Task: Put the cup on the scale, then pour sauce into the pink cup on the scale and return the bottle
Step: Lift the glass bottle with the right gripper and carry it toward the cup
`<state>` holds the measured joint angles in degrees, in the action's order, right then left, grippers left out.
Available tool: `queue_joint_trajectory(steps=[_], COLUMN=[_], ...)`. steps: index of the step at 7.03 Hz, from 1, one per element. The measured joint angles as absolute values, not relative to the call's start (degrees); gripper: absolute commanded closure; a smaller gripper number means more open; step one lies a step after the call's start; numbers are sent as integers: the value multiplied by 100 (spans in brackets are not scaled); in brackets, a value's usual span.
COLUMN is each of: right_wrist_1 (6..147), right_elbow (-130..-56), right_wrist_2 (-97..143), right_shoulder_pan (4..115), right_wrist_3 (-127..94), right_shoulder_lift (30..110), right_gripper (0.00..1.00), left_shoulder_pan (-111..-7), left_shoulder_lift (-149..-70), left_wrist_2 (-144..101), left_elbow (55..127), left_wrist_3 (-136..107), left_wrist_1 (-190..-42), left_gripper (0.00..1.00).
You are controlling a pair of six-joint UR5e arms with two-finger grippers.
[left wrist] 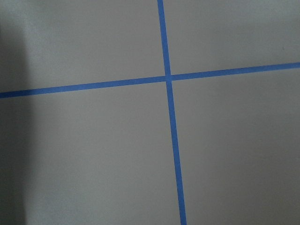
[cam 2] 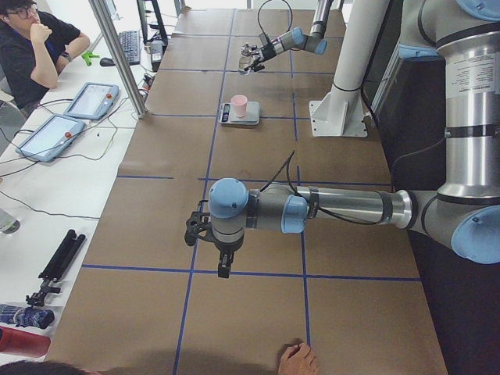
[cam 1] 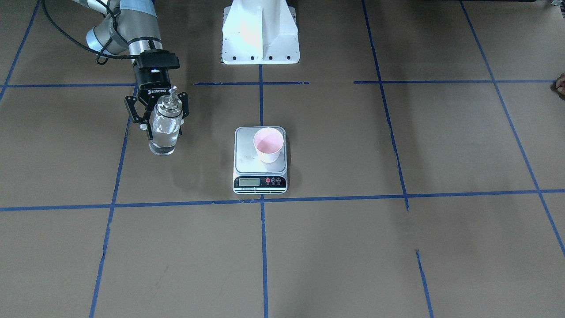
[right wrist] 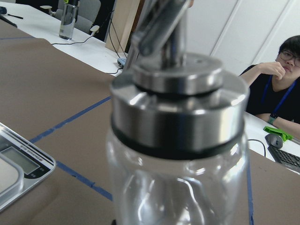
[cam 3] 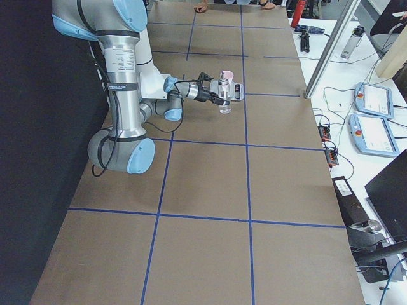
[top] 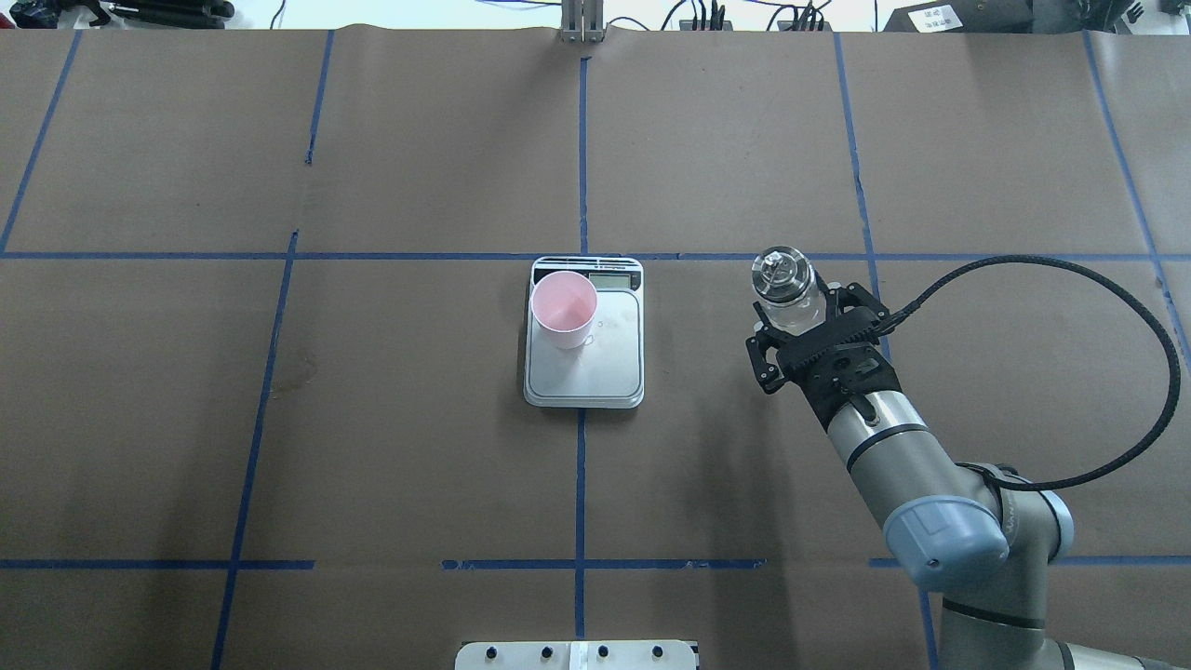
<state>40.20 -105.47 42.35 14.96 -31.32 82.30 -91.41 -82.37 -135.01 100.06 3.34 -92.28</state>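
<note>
The right gripper [cam 1: 164,132] clasps the upright bottle [cam 1: 166,120] from both sides. It is well apart from the scale [cam 1: 245,155] — there the cup [cam 1: 268,145] stands on the platform.

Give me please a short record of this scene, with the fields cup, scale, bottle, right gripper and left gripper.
cup: upright on the scale, empty or not cannot be told
scale: mid table, display away from the robot
bottle: upright, apart from the scale
right gripper: closed on the bottle's sides
left gripper: over bare table, far from the scale; open or shut cannot be told
</note>
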Motion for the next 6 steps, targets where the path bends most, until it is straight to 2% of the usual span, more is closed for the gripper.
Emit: queue_joint_trajectory(steps=[2, 6], right_wrist_1=[4350, 6933], right_elbow=[-10560, -10618], right_wrist_2=[4352, 4330], right_shoulder_pan=[1505, 1591], right_wrist_3=[-3413, -4198], right_shoulder_lift=[8056, 7005], right_gripper=[100, 100], left_shoulder_pan=[-9141, -9149], left_shoulder_lift=[-8189, -8083], left_wrist_2=[-13508, -13511], left_elbow=[10019, 10068], left_wrist_3=[334, 334], left_wrist_1=[-9225, -9226], left_gripper=[0, 0])
